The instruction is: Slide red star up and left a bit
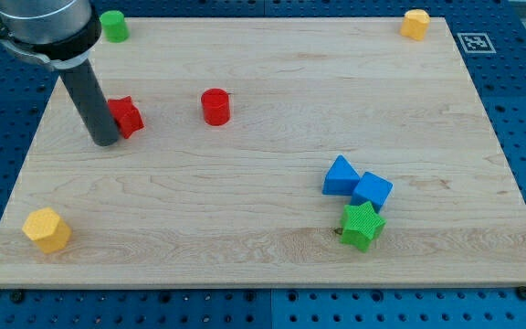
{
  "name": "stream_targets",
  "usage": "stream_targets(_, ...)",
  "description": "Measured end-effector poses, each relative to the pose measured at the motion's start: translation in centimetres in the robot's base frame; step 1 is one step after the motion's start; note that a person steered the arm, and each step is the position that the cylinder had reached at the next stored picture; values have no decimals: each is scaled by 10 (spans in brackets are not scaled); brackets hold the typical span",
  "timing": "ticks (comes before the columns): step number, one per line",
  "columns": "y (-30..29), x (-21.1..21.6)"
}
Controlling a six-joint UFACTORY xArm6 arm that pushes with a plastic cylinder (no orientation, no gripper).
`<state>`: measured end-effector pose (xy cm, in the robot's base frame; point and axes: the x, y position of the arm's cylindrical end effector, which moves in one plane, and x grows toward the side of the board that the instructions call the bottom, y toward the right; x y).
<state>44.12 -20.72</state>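
Here my tip (106, 142) seemingly touches the red star's (126, 116) left side.

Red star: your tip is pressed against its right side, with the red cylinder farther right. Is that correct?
Not quite. The camera view shows my tip against the left side of the red star, not its right. The red cylinder does sit farther to the view's right.

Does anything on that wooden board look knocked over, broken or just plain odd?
Nothing looks damaged or spilled. My tip sits against the view's left side of the red star, partly hiding it. The blue triangle, blue cube and green star huddle touching, which is just clutter.
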Motion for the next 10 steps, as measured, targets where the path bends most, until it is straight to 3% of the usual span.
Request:
stream_targets(2, 40, 21)
stream_targets(4, 86, 14)
stream_targets(6, 76, -6)
stream_targets(10, 3, -29)
